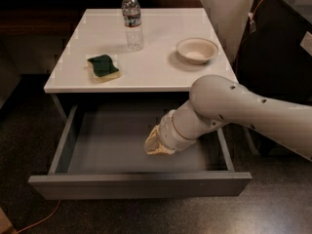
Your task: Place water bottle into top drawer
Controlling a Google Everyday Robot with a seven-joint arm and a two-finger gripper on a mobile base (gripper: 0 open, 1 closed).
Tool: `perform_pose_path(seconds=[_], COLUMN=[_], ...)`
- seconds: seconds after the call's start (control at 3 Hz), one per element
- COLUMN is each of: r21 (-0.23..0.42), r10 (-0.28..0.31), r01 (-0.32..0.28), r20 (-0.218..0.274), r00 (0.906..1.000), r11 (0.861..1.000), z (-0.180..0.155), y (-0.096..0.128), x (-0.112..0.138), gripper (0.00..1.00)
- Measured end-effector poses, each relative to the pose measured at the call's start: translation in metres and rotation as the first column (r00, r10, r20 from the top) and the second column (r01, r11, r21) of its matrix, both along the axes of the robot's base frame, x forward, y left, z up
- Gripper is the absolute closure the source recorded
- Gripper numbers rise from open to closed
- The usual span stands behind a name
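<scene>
The water bottle [132, 19], clear with a white cap and a pale label, stands upright near the middle of the white table top [151, 67]. The top drawer [141, 185] is pulled out below the table, its shallow grey interior open to view. My gripper [155, 145] is at the end of the white arm, down inside the drawer's right half, far from the bottle. It holds nothing that I can see.
A green and yellow sponge [103, 67] lies on the table's left side. A pale bowl [197, 49] sits on the right side. A dark cabinet with an orange cable stands at the right. An orange cord lies on the floor at lower left.
</scene>
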State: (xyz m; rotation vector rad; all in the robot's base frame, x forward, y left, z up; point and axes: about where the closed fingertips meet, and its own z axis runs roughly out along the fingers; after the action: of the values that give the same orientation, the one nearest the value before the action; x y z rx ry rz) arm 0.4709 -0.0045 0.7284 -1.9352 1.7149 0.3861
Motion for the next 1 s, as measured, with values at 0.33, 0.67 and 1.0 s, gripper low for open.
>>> perform_pose_path(seconds=[0.33,0.67,1.0], r21=[0.049,0.149,0.244], r10=[0.004,0.011,0.03], r01=[-0.007,-0.022,-0.051], r20=[0.061,0.075,0.086], r00=[0.9981,0.9971,0.9958], r11=[0.999,0.989,0.969], z=[0.038,0.069,0.109], y=[-0.003,-0.006,-0.005], x=[0.014,0.026,0.039], gripper=[0.84,0.62,0.31])
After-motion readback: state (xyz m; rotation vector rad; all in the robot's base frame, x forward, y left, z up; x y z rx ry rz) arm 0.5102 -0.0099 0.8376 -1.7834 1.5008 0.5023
